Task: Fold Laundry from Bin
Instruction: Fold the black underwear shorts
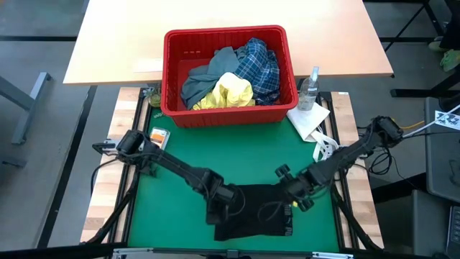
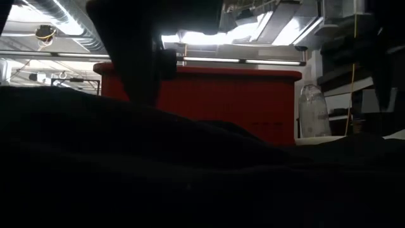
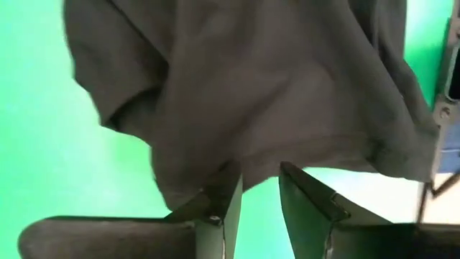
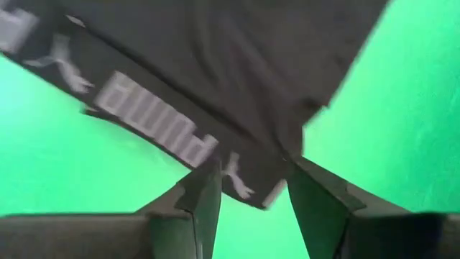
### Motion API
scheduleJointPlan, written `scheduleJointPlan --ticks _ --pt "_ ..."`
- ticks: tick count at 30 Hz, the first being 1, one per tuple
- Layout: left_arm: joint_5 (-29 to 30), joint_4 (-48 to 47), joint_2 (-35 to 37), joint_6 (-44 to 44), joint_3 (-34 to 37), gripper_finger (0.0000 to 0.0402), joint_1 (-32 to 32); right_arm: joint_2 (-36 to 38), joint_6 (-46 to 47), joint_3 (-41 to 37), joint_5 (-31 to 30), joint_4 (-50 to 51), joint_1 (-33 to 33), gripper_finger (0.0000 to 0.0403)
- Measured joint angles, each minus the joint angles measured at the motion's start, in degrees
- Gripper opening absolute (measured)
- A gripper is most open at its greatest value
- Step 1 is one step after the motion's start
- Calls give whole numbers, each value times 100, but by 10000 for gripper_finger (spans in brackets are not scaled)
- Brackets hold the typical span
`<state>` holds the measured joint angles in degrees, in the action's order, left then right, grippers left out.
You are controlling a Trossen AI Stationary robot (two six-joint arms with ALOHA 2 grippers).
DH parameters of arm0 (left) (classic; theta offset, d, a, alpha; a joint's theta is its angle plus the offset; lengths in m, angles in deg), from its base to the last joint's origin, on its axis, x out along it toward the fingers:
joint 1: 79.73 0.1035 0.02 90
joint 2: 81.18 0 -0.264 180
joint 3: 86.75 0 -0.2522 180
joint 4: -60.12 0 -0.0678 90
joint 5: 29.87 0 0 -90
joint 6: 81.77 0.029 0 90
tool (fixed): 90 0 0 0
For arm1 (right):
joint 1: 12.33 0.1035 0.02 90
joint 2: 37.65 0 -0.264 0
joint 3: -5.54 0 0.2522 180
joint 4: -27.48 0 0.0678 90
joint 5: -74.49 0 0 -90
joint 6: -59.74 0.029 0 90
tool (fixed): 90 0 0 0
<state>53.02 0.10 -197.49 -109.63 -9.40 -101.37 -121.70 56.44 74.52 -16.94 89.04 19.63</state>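
The dark navy soft garment point(image 1: 255, 212) lies on the green mat point(image 1: 215, 155) at the 6 o'clock edge of the desk point(image 1: 104, 208), partly flattened, with a white-lettered waistband point(image 4: 154, 119) showing in my right wrist view. The rest of the laundry, a small yellow garment point(image 1: 228, 92), a blue-white plaid shirt point(image 1: 260, 63) and a grey-blue garment point(image 1: 205, 78), sits in the rectangular red plastic bin point(image 1: 172, 79) at 12 o'clock.

My left gripper point(image 3: 260, 198) is at the garment's 9 o'clock side. Its fingers stand partly open, with the cloth edge resting at the tips; no clamp on fabric is visible. My right gripper point(image 4: 251, 188) is at the 3 o'clock side, fingers apart, with the waistband corner lying between the tips; I cannot tell whether it is pinched.

Hazards from this position:
- If either gripper closes on only one layer, the fold is likely to drag unevenly and bunch.
- If the two sides lift unequally, the garment may twist or slide off the 6 o'clock edge.
- The clear spray bottle point(image 1: 309, 90) and white paper towel point(image 1: 307, 119) at 2 o'clock lie near my right arm; a wide swing could knock them.
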Motion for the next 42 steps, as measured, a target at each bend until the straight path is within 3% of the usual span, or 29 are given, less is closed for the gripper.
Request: scheduleJointPlan --ticks 6,17,22,37,42 --pt "55 -14 61 130 0 78 204 0 -308 -267 302 -228 -214 156" --pt "460 64 173 120 -1 71 291 0 -305 -432 250 -475 -199 156" --pt "939 113 109 114 0 71 164 0 -301 -432 48 -482 -199 156" --pt "941 142 41 -28 0 72 229 0 -299 -432 41 -495 -199 156" --pt "907 286 -9 -61 199 100 240 0 -299 -432 44 -493 -199 156"
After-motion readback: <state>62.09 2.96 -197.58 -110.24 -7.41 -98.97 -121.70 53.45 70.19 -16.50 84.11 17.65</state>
